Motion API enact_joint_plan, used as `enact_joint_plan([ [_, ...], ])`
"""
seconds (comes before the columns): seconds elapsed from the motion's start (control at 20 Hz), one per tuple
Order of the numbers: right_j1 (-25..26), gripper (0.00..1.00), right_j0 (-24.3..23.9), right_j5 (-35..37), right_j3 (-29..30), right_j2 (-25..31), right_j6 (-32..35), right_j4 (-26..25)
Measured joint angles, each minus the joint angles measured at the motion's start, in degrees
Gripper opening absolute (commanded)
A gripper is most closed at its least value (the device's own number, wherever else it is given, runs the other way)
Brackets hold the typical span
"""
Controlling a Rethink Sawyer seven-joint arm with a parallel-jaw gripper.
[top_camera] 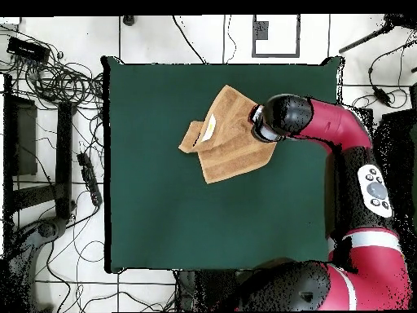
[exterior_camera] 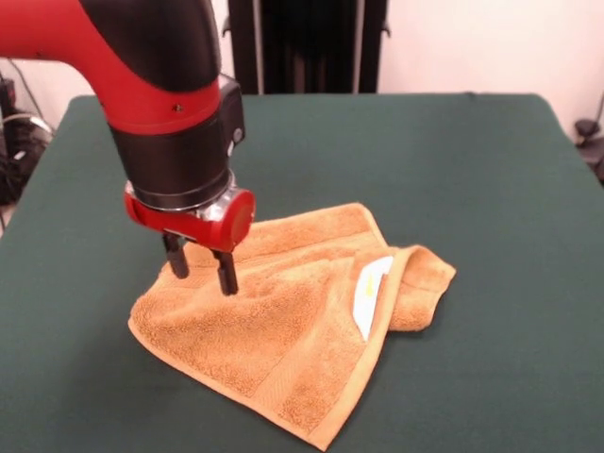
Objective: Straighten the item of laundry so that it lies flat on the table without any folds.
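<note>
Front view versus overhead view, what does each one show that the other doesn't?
Only the front view shows the gripper's fingers, apart, over the towel's corner; both show the white tag at the folded-over flap. Only the overhead view shows the whole table, the arm's full reach, and cables on the floor. Both show the orange towel still folded on the green table, with the arm above one corner.
</note>
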Motion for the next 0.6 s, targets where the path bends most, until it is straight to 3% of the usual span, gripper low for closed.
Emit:
enact_joint_plan([
  [0.6,1.41,1.00,0.15,-1.48,-2.43,-0.06,0.00,-0.30],
])
